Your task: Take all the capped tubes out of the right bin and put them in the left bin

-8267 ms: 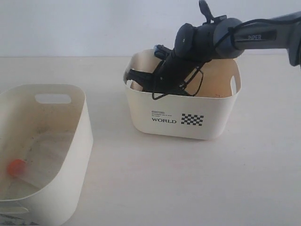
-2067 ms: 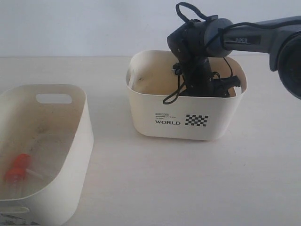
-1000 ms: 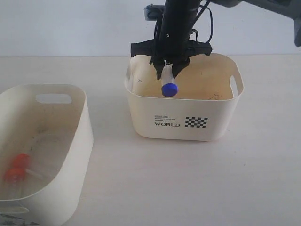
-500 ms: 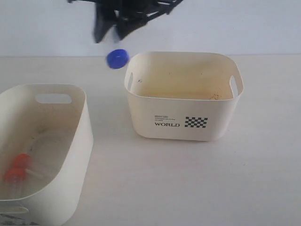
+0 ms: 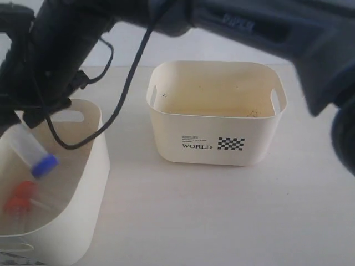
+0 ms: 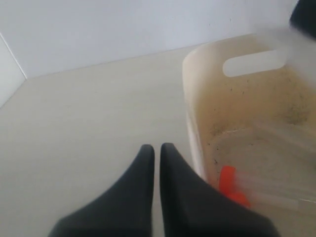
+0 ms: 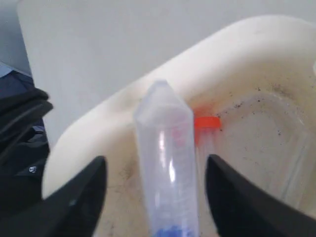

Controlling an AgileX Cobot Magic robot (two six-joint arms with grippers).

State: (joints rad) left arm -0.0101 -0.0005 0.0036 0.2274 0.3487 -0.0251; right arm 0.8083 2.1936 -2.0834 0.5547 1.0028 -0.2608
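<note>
Blue-capped clear plastic tube (image 5: 32, 151) — inside the larger plain cream bin (image 5: 95, 166), just above the orange-capped tubes (image 5: 19, 198). Right hand (image 7: 155, 163) spread, clear of it. Left hand (image 6: 154, 154) clenched, empty. Checkered "WORLD" bin (image 5: 216, 143) — no tubes seen; task judged nearly complete.

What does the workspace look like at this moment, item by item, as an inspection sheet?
Surface: pale tabletop, bare around both bins.
Job's things: blue-capped tube in the air over the left bin; orange-capped tubes lie on that bin's floor. No tube seen in the right bin, though its front wall hides part of the floor.
Clutter: nothing seen apart from dark scuffs inside the left bin.
Grippers: right gripper open, the tube between its fingers touching neither; left gripper shut, empty, beside the left bin.
Cables: black cable loops down from the right arm across the left bin's rim.
Surroundings: plain light wall.
</note>
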